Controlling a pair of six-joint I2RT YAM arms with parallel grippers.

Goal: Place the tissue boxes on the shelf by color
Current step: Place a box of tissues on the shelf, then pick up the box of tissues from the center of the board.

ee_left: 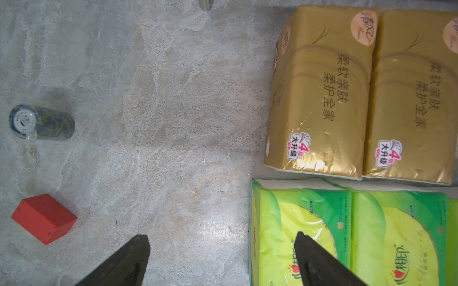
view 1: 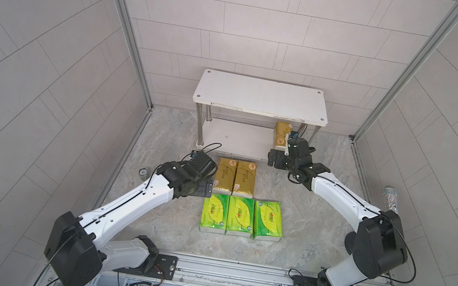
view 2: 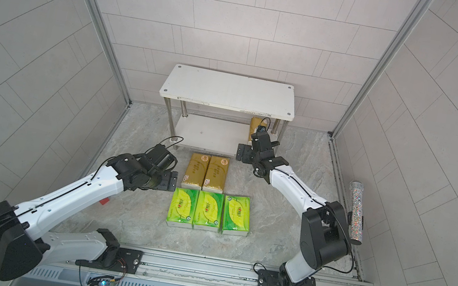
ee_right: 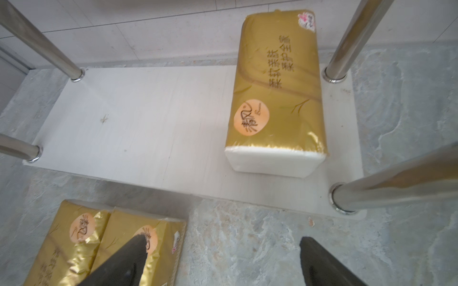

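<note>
One gold pack (ee_right: 276, 81), lower shelf (ee_right: 148, 118)

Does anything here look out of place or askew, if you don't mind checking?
Nothing is askew or damaged; the packs sit straight. Only a red block, a small patterned cylinder and a glittery cylinder stand apart as strays.

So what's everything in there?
shelf: one, white, metal legs, by back wall
gold tissue pack: one, gold, shelf's lower board, right end
loose gold tissue packs: two, gold, side by side on table
green tissue packs: three, green-yellow, row on table
red block: one, red, table's left side
small cylinder: one, dark patterned, near red block
glittery cylinder: one, silver, right edge
left end effector, right end effector: black, both open, empty
</note>
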